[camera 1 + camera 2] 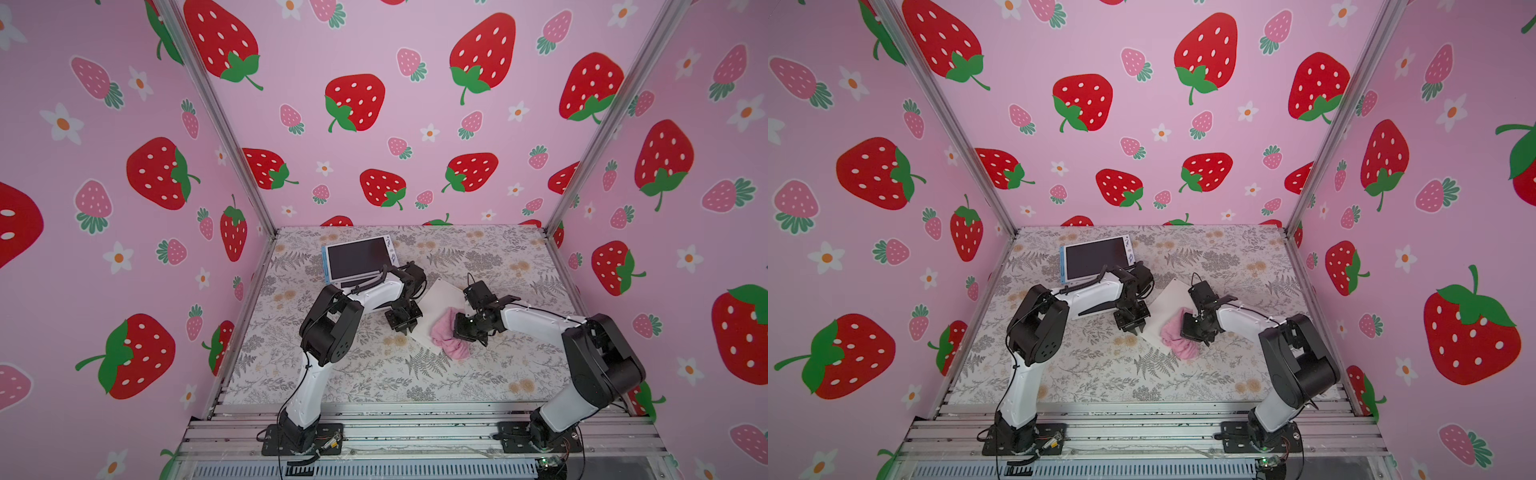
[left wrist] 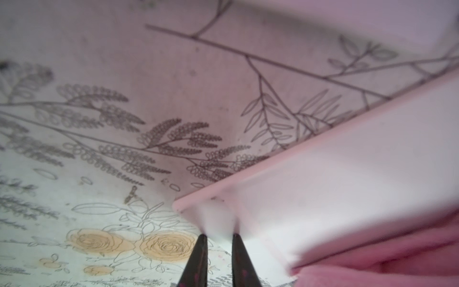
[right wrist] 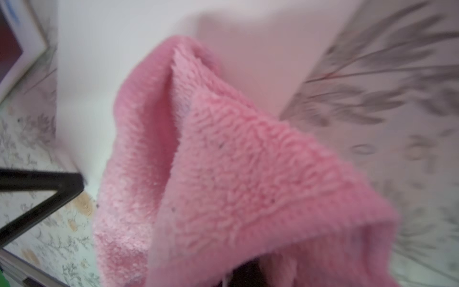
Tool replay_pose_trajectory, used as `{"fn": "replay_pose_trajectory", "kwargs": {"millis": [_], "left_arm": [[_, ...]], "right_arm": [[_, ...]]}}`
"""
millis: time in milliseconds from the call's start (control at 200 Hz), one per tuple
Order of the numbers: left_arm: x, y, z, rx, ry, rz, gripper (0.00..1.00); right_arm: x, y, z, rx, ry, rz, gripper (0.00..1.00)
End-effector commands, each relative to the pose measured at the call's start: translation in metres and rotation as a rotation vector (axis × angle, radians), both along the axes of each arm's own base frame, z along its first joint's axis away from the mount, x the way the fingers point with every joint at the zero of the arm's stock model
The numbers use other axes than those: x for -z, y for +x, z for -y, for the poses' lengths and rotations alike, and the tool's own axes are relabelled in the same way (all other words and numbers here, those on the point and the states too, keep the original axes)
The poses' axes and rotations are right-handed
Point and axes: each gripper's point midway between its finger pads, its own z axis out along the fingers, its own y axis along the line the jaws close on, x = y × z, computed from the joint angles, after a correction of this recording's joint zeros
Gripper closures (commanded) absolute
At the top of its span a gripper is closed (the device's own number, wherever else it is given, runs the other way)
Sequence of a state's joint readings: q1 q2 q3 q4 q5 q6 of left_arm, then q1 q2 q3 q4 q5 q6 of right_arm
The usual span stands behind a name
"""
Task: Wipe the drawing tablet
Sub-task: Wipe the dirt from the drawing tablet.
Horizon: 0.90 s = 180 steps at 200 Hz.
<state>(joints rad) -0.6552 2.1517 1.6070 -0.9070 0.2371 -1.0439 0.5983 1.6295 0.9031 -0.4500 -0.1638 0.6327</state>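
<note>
The drawing tablet (image 1: pixel 436 299) (image 1: pixel 1163 303) is a thin white slab with a pinkish edge, lying mid-table in both top views. My left gripper (image 1: pixel 405 330) (image 1: pixel 1136 331) (image 2: pixel 218 234) is shut on its near corner, with the tablet (image 2: pixel 347 161) stretching away from the narrow-set fingers. A fluffy pink cloth (image 1: pixel 446 336) (image 1: pixel 1177 338) (image 3: pixel 223 161) lies bunched on the tablet's near right part and spills onto the table. My right gripper (image 1: pixel 461 328) (image 1: pixel 1185 328) is shut on the cloth. In the right wrist view its jaws are buried in the folds.
A second tablet (image 1: pixel 357 257) (image 1: pixel 1094 257), with a dark screen, white frame and blue edge, lies at the back left behind the left arm. The floral table cover (image 1: pixel 374 374) is bare in front. Strawberry-patterned walls close three sides.
</note>
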Motion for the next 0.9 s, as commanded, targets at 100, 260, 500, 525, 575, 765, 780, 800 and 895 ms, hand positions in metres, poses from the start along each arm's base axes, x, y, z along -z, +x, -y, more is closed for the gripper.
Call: {"fn": "replay_pose_trajectory", "kwargs": {"millis": [100,260,500,525,575,765,780,800,895], "left_arm": [[0.053,-0.017,-0.024,0.022,0.14,-0.076,0.83],[0.051,-0.016,-0.026,0.034,0.142,-0.062,0.84],[0.052,-0.01,-0.025,0.037,0.08,-0.045,0.83],[0.052,-0.01,-0.025,0.039,0.074,-0.044,0.83],[0.053,-0.009,-0.025,0.037,0.059,-0.043,0.83],[0.052,-0.008,-0.02,0.044,0.013,-0.035,0.84],[0.052,-0.009,-0.02,0.046,0.014,-0.036,0.84],[0.052,-0.009,-0.02,0.046,0.013,-0.037,0.84],[0.053,-0.01,-0.021,0.05,0.016,-0.04,0.85]], "right_arm": [[-0.006,-0.018,-0.044,-0.083,0.039,-0.012,1.0],[-0.007,0.041,0.016,0.09,0.026,0.023,1.0],[-0.01,0.059,-0.03,-0.045,0.065,0.045,1.0],[-0.01,0.05,-0.042,-0.076,0.071,0.041,1.0],[-0.009,0.034,-0.062,-0.117,0.086,0.028,1.0],[0.009,0.059,-0.031,0.022,0.087,-0.013,1.0],[0.011,0.064,-0.026,0.041,0.088,-0.015,1.0],[0.011,0.071,-0.02,0.062,0.085,-0.014,1.0],[0.006,0.092,-0.01,0.073,0.065,0.02,1.0]]}}
